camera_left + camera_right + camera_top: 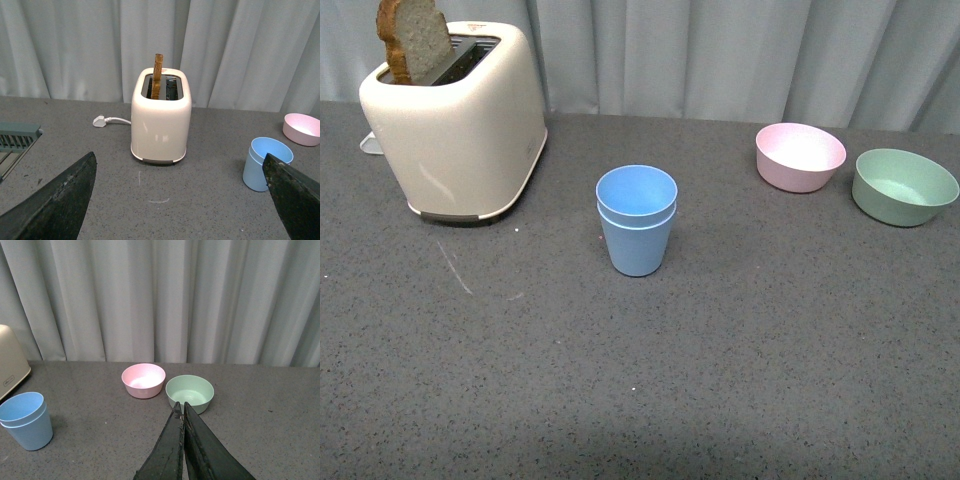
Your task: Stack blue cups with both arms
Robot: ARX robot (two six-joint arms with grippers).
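Left gripper (180,200) gapes, right gripper (181,412) closed; blue cups (637,220) nested.

Two blue cups (637,220) are sitting nested, one inside the other, upright near the middle of the dark grey speckled table (740,370). A cream toaster (455,125) is standing at the far left with a slice of brown bread (412,40) sticking up out of a slot. A pink bowl (800,156) is sitting at the far right, and a green bowl (904,186) is resting just beside it, further right, with a small gap between them. A pale pleated curtain (720,55) is hanging behind the table. Neither arm is showing in this view.
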